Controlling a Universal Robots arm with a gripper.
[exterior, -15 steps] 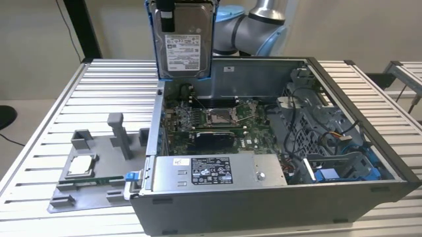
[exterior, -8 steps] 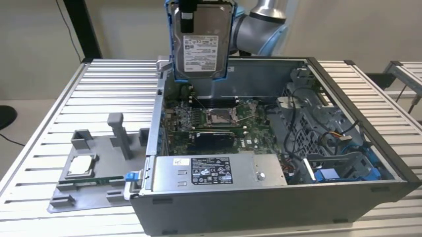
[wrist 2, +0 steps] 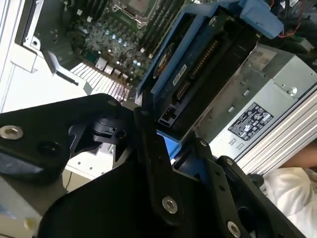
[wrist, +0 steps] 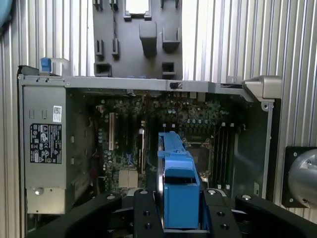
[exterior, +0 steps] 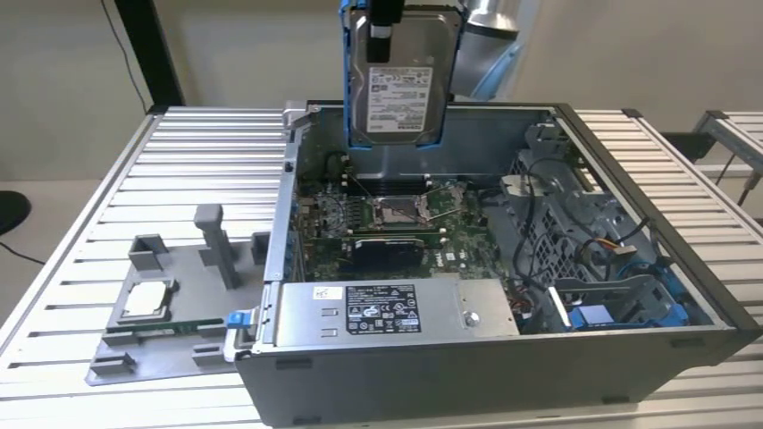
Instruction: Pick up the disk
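Disk [exterior: 399, 89] in jaws, above case [exterior: 477, 380]

The disk [exterior: 399, 82] is silvery metal, paper-labelled, framed in smooth blue plastic

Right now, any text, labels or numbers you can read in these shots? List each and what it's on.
None reads clearly.
White label on the disk, held in the claw: print too small.
Black label on the grey box: print and symbols too small.
White sticker beside it: blurred.
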